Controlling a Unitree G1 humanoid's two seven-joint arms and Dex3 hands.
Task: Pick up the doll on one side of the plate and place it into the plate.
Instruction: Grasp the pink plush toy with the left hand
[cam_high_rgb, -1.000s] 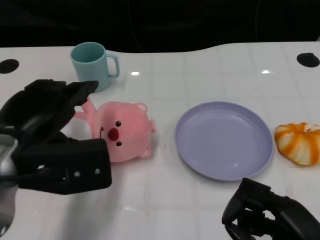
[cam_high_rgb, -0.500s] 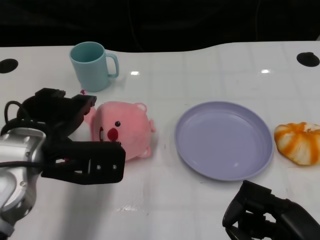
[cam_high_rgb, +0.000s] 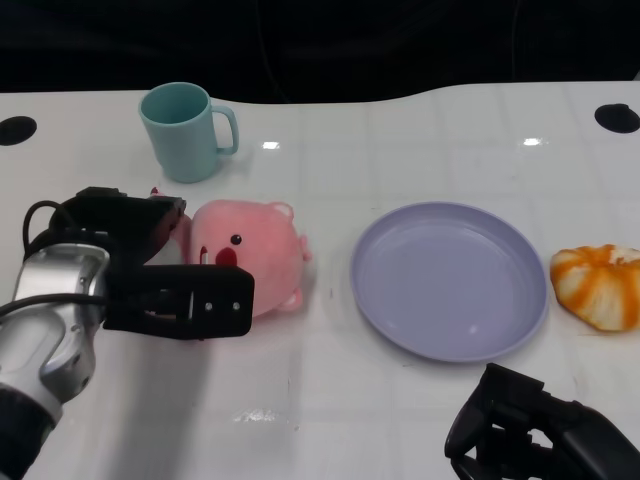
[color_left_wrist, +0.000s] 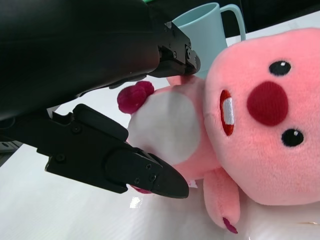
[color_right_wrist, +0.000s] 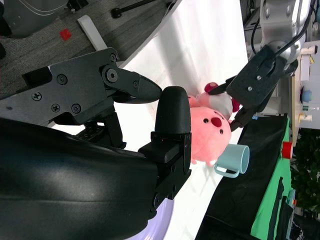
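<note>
- Left hand (cam_high_rgb: 150, 275): fingers (color_left_wrist: 130, 167) apart, set either side of the doll's body; nothing gripped yet, as far as the left wrist view shows. One finger lies along the white belly side, the other reaches over the far side, near the mug.
- Teal mug (cam_high_rgb: 187, 131): upright on the table beyond the fingers, handle toward the plate, just apart from the doll.
- Pink plush doll (cam_high_rgb: 248, 255): lying on the table, body between the left fingers, head projecting past the fingertips toward the plate. Long axis runs roughly from hand to plate. Left hand is much the nearer; closing on the body appears to be the next step.
- Lilac plate (cam_high_rgb: 400, 335): beyond the doll's head, apart from it, nothing on it.
- Right hand (cam_high_rgb: 540, 440): low at the near edge, fingers curled in, holding nothing, well apart from the doll.
- Orange-and-white bun-like toy (cam_high_rgb: 598, 285): just beside the plate's far rim.
</note>
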